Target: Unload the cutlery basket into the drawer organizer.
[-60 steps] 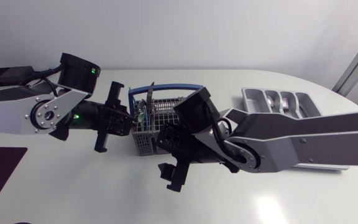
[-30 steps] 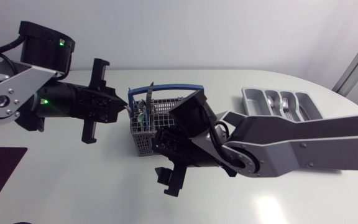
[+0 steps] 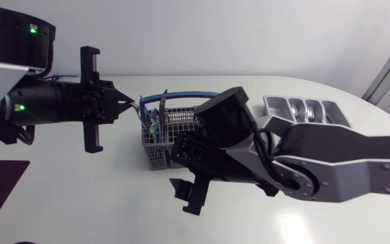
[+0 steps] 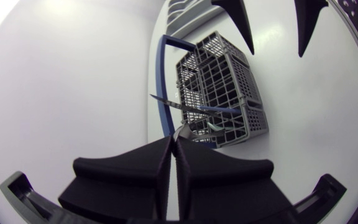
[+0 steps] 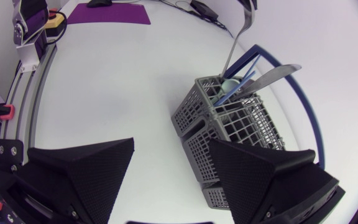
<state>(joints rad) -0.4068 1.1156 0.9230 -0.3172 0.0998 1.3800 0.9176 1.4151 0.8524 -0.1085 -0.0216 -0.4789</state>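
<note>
the left gripper (image 4: pixel 174 140) is clenched on the head of a silver piece of cutlery whose lower end sits in the grey cutlery basket (image 3: pixel 156 146) mid-table. the right gripper (image 5: pixel 169 146) gapes open just beside the basket. the drawer organizer (image 3: pixel 268 103) lies far right.

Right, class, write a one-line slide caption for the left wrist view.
Left claw shut on the head of a metal piece of cutlery sticking out of the grey cutlery basket.
</note>
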